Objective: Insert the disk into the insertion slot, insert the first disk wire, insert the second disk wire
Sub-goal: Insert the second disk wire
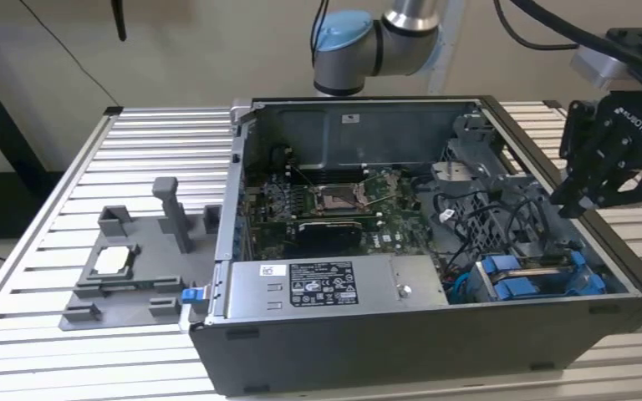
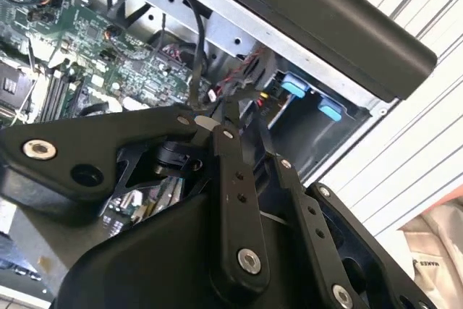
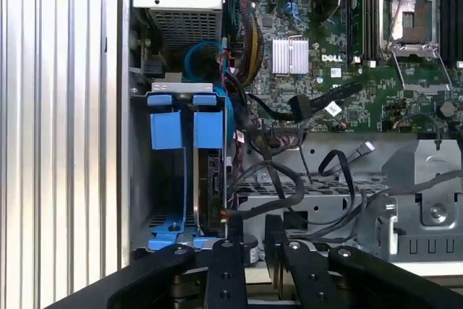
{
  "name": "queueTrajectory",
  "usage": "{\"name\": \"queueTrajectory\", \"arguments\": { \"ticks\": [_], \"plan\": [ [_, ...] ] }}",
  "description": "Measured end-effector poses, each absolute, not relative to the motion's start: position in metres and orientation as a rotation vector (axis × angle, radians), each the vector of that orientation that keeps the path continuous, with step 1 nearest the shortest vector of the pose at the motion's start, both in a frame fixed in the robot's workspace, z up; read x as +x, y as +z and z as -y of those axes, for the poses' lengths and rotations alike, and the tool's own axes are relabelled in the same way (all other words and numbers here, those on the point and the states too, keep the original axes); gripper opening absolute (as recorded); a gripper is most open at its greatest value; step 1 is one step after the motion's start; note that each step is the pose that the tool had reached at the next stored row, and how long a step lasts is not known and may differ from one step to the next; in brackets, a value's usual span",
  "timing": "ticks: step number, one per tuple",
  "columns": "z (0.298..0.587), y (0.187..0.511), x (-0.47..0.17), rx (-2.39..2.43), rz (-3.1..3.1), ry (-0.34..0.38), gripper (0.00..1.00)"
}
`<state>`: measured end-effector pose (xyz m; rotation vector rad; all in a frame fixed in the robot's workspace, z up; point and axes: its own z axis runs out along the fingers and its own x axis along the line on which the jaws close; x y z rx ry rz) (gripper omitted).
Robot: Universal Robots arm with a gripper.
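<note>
The disk (image 1: 535, 281) in its blue carrier sits in the insertion slot at the case's front corner, on the exterior view's right. Its blue tabs (image 3: 185, 129) face up, and they also appear in the second wrist view (image 2: 307, 95). My black gripper (image 1: 574, 203) hangs over the case's right side, just behind the disk bay. Its fingers (image 3: 225, 265) stand close together. A black wire (image 2: 200, 70) with a reddish end lies in the case below the fingertips (image 2: 217, 127). The wire (image 3: 269, 206) trails back to a bundle of cables.
A grey labelled power-supply box (image 1: 321, 284) lies along the case's front. The motherboard (image 1: 333, 205) fills the floor behind it. Loose black cables (image 1: 488, 217) crowd the area beside the drive bay. A grey fixture (image 1: 131, 267) stands on the slatted table at the exterior view's left.
</note>
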<state>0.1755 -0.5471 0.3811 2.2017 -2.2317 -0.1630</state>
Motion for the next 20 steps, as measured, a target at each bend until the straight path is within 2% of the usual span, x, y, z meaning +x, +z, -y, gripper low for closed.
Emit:
{"name": "queueTrajectory", "arguments": {
  "ticks": [7, 20],
  "plan": [
    [0.525, 0.383, 0.175, 2.193, 2.224, -0.143, 0.27],
    [0.525, 0.387, 0.151, 2.207, 2.237, -0.116, 0.27]
  ]
}}
